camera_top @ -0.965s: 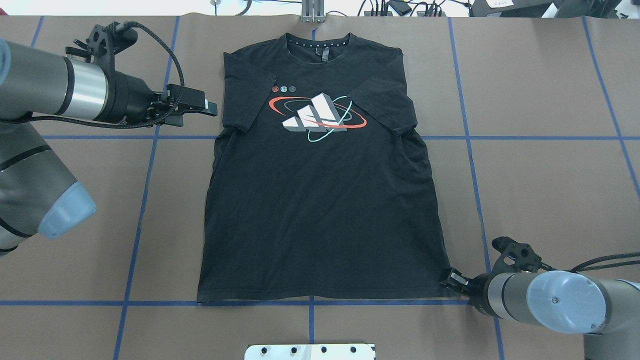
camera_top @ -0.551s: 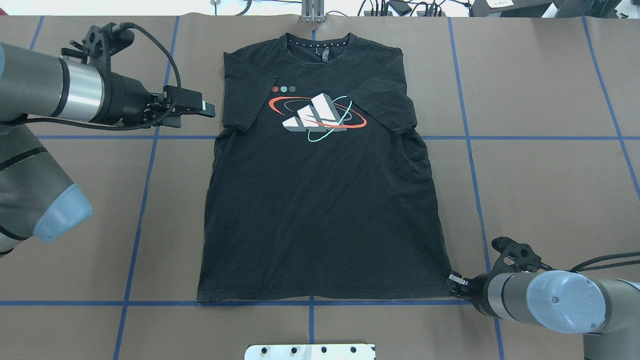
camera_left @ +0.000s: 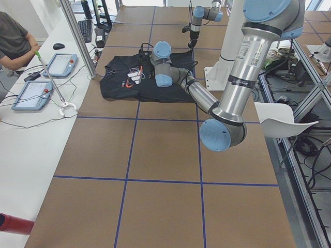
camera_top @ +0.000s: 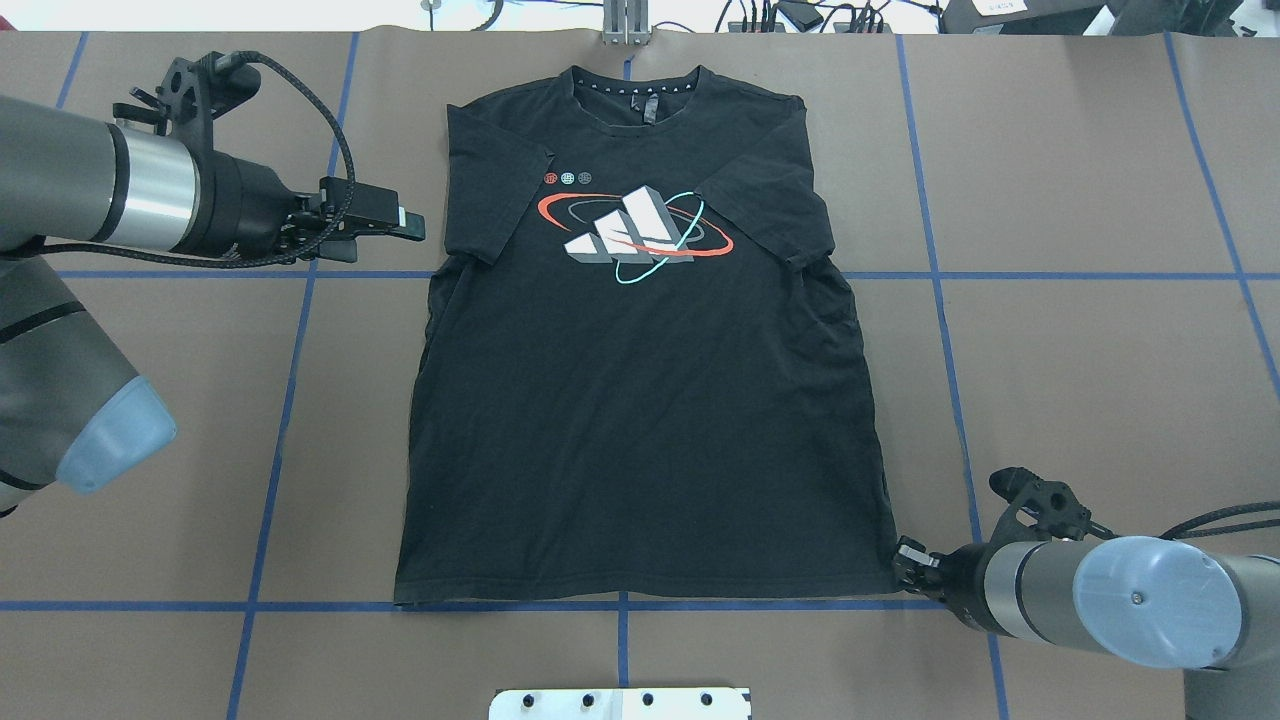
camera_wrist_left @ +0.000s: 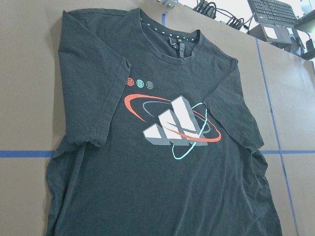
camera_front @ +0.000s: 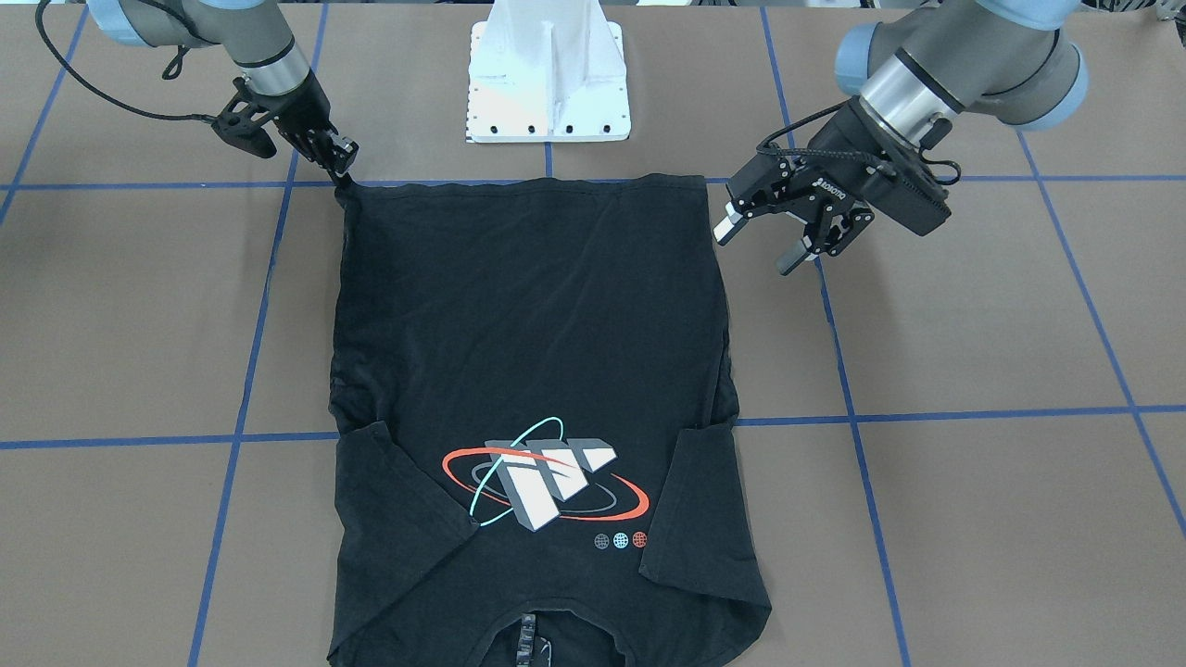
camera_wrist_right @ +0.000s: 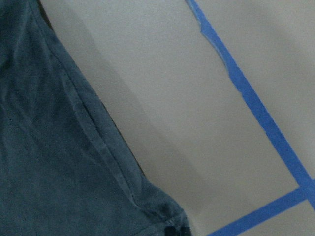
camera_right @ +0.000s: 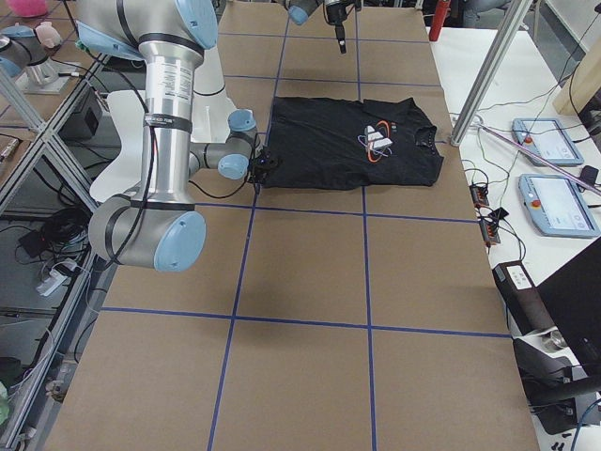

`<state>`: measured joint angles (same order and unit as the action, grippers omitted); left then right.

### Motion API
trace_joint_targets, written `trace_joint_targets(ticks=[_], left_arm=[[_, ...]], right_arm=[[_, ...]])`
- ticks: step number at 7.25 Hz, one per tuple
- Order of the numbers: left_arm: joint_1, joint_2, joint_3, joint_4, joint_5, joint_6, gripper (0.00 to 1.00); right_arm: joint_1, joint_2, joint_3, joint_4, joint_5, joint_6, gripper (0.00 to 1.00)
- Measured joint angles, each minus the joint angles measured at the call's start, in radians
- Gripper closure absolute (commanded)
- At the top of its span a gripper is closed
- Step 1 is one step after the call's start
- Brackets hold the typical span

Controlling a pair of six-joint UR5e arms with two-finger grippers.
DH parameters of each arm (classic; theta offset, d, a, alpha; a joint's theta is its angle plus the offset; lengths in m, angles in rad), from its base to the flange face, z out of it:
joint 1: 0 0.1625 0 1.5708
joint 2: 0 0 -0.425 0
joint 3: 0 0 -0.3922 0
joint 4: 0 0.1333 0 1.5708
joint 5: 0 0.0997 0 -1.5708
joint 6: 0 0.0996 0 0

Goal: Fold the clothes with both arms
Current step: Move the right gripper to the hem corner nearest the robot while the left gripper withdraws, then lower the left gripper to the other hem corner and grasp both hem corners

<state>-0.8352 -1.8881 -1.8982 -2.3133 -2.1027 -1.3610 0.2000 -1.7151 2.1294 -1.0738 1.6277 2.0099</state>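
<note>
The black T-shirt (camera_top: 640,420) lies flat on the brown table with its logo (camera_top: 635,235) up, both sleeves folded inward and the collar at the far edge. My left gripper (camera_top: 410,222) hovers just left of the shirt's left sleeve. In the front-facing view this left gripper (camera_front: 758,245) is open and holds nothing. My right gripper (camera_top: 908,570) is low at the near right hem corner. From the front, the right gripper (camera_front: 343,165) is shut on that corner, which is drawn to a point. The right wrist view shows the shirt's side edge running down to the pinched corner.
A white pedestal (camera_front: 548,74) stands at the near table edge behind the hem. Blue tape lines (camera_top: 940,330) grid the brown table cover. A person's arm (camera_left: 13,41) and control tablets (camera_left: 31,93) are on the white bench beyond the shirt's collar end.
My left gripper has drawn back slightly to the left, away from the sleeve. The right gripper has closed and risen a little, staying at the hem corner.
</note>
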Motion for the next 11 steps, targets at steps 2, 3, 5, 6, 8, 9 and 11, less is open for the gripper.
trace_joint_targets(ticks=[2, 3, 5, 6, 8, 9, 11], left_arm=[[0.039, 0.072, -0.092, 0.000, 0.023, -0.106, 0.01], [0.094, 0.121, -0.145, 0.001, 0.084, -0.169, 0.01], [0.247, 0.215, -0.223, 0.018, 0.252, -0.245, 0.01], [0.341, 0.239, -0.246, 0.067, 0.349, -0.283, 0.01], [0.497, 0.256, -0.247, 0.160, 0.503, -0.327, 0.01], [0.530, 0.261, -0.223, 0.176, 0.526, -0.332, 0.03], [0.562, 0.260, -0.167, 0.185, 0.535, -0.340, 0.10]], right_arm=[[0.000, -0.020, 0.042, 0.000, 0.062, 0.007, 1.00], [0.000, -0.028, 0.051, 0.000, 0.093, 0.009, 1.00], [-0.001, -0.033, 0.055, 0.000, 0.120, 0.010, 1.00], [0.000, -0.035, 0.054, 0.000, 0.125, 0.010, 1.00], [0.000, -0.036, 0.051, 0.000, 0.127, 0.010, 1.00], [0.000, -0.037, 0.050, 0.000, 0.127, 0.010, 1.00], [-0.001, -0.040, 0.049, 0.000, 0.127, 0.009, 1.00]])
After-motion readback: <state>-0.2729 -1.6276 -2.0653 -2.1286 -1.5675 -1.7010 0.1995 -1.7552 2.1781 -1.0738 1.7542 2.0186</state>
